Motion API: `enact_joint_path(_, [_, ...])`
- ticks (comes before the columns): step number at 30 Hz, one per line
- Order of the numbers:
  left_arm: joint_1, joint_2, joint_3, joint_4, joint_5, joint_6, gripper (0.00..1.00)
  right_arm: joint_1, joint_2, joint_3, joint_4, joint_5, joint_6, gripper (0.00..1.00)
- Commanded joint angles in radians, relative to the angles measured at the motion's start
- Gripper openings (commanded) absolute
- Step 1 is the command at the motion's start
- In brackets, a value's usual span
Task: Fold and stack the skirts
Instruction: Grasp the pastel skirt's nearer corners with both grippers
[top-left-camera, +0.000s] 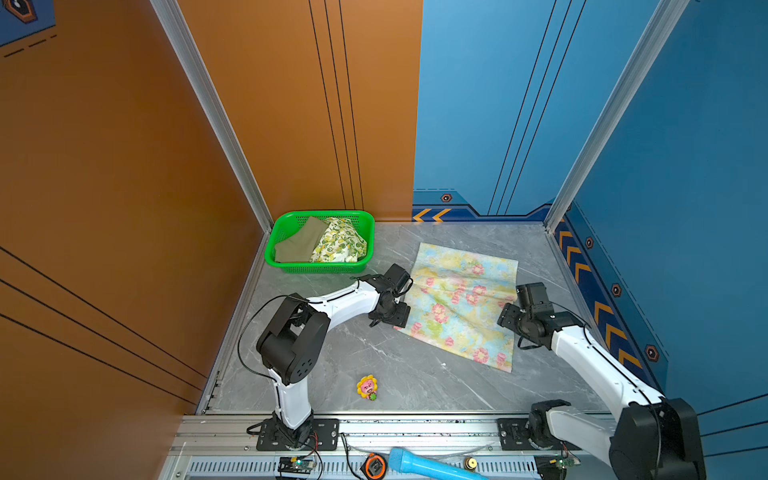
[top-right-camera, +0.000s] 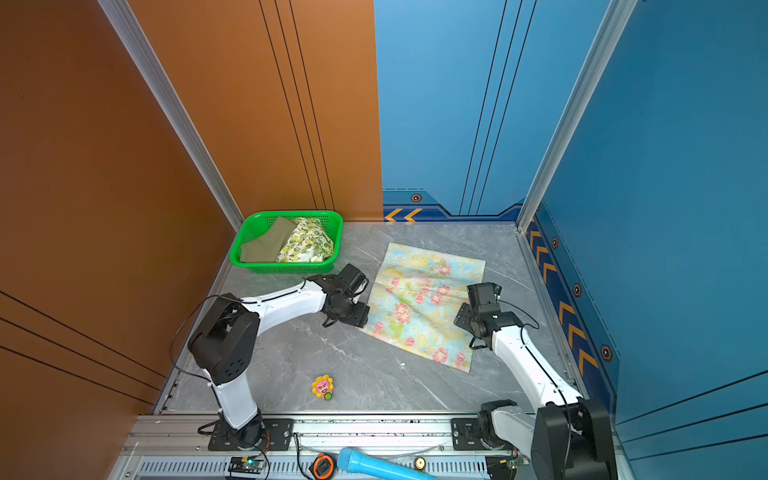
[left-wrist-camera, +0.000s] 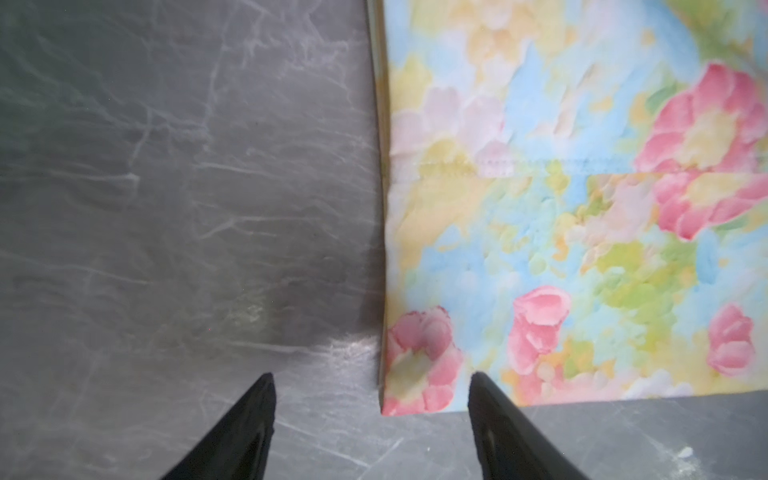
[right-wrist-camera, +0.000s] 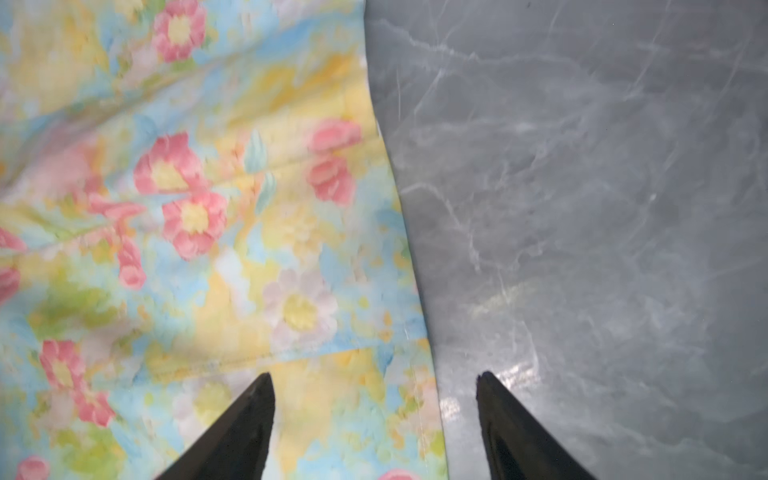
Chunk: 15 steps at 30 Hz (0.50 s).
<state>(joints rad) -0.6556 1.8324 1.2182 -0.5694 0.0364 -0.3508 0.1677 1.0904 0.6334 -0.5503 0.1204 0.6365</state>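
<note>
Pastel blue-yellow skirt (top-left-camera: 461, 303) w/ pink flowers; olive skirt (top-left-camera: 297, 245); white lemon-print skirt (top-left-camera: 340, 245); green basket (top-left-camera: 318, 269); grey marbled table (top-left-camera: 353, 345).

Top views high, looking down on whole table (top-left-camera: 374, 353) — wrist views close above floral skirt (left-wrist-camera: 582, 249) edges.

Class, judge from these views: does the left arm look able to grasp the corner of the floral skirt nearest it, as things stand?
Probably yes. In the left wrist view the left gripper is open, and the corner of the floral skirt lies flat between its jaws, nothing covering it.
</note>
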Motion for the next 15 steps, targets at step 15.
enact_joint_path(15, [-0.039,-0.019,-0.076,0.068,0.055,-0.066,0.5,0.084,-0.238,-0.251,-0.146,-0.091,0.272,0.62])
